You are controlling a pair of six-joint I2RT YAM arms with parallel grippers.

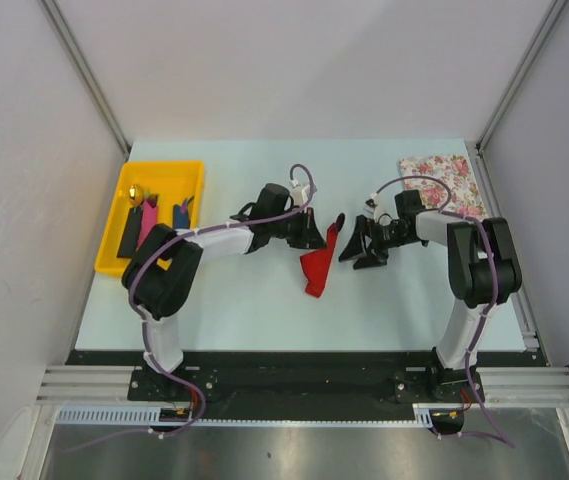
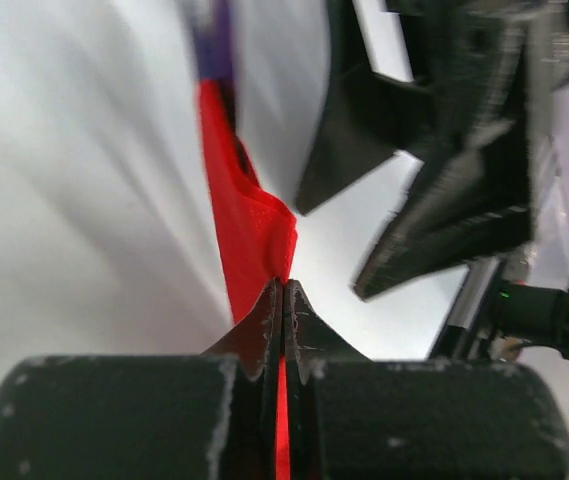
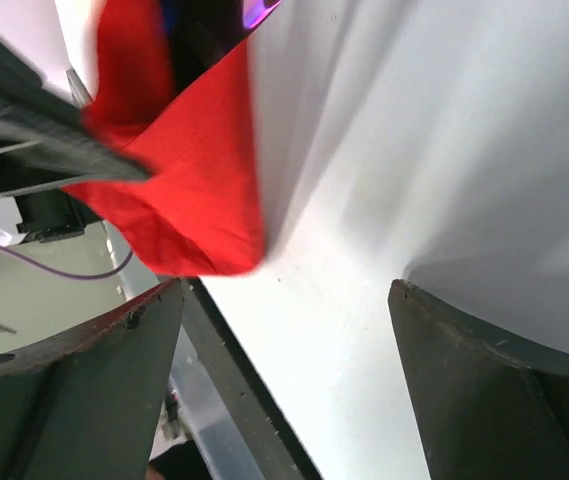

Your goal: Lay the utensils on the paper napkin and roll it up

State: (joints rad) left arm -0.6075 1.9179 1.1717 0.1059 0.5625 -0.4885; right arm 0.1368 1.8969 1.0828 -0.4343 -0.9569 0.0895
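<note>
- paper napkin point(image 1: 316, 270): white paper with a red and pink floral pattern, lying flat.
- tray point(image 1: 164, 170), left of the napkin: smooth yellow plastic, slightly glossy.
- table point(image 1: 264, 310) beneath the napkin: pale, smooth, matt.
- left gripper point(image 2: 282, 295): black matt plastic, scuffed edges.

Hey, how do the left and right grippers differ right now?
The left gripper is shut; the right gripper is open. The left gripper pinches the red pouch; the right gripper holds nothing. Both are black, two-fingered, and point toward each other across the pouch.
</note>
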